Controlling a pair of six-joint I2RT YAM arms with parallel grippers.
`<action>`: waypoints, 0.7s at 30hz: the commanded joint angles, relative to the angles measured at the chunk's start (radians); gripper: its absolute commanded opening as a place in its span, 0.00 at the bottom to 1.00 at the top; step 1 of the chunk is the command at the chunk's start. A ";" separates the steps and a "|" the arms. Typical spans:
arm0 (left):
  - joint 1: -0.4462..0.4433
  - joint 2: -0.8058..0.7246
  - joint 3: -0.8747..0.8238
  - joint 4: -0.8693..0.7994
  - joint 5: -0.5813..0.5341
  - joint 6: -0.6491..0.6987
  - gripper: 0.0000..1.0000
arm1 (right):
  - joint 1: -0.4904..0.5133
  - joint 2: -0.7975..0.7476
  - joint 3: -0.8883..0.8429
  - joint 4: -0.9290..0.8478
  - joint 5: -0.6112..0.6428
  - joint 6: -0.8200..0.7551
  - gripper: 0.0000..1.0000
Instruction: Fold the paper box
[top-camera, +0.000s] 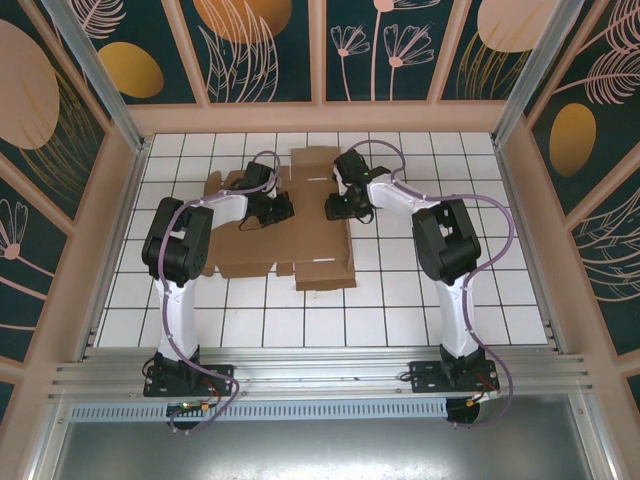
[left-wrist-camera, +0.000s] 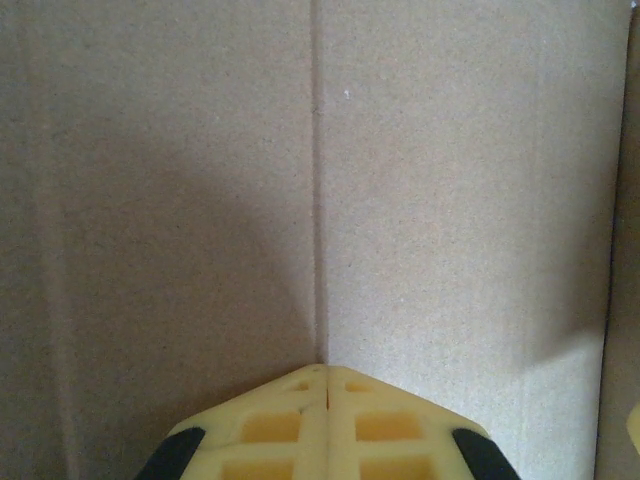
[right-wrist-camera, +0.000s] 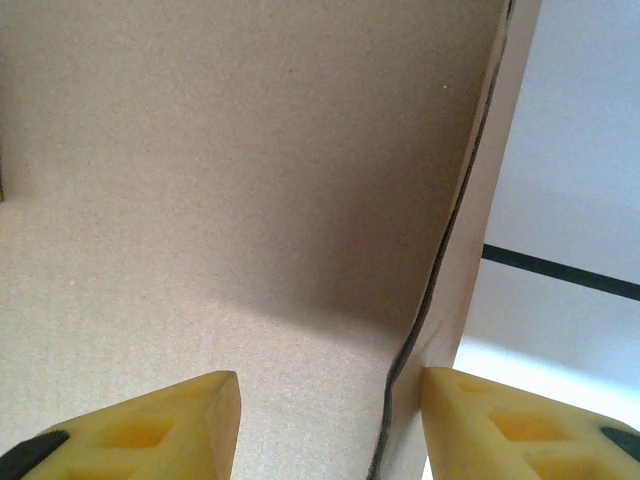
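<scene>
— Judging progress, we call it early: the paper box (top-camera: 310, 255) lies mostly flat on the table (top-camera: 420, 310), toward 12 o'clock from our bases.
— Anything folded yet?
— One panel (right-wrist-camera: 250, 150) stands up at the sheet's 2 o'clock side, we think. Our right gripper (right-wrist-camera: 330, 385) straddles its edge, jaws apart and not clamping. Our left gripper (left-wrist-camera: 325, 385), closed tight, presses on a crease (left-wrist-camera: 318, 200). The rest of the folding is left to do.
— Any writing?
— None we can read; it's plain brown cardboard.

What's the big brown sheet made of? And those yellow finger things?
The paper box looks like plain brown cardboard: matte, speckled, fibrous, with a pressed crease line. The left gripper has fingers that look like moulded yellow plastic, maybe rubbery, judging by their smooth hollow pockets.
</scene>
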 joint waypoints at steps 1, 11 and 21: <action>-0.018 0.027 -0.024 -0.015 0.042 -0.013 0.00 | 0.028 0.027 -0.013 0.041 -0.086 0.025 0.50; -0.018 0.028 -0.030 0.008 0.077 -0.034 0.00 | -0.001 -0.057 -0.143 0.108 -0.217 -0.022 0.33; -0.016 -0.017 -0.014 -0.021 0.022 -0.026 0.00 | -0.088 -0.141 -0.235 0.162 -0.083 0.056 0.25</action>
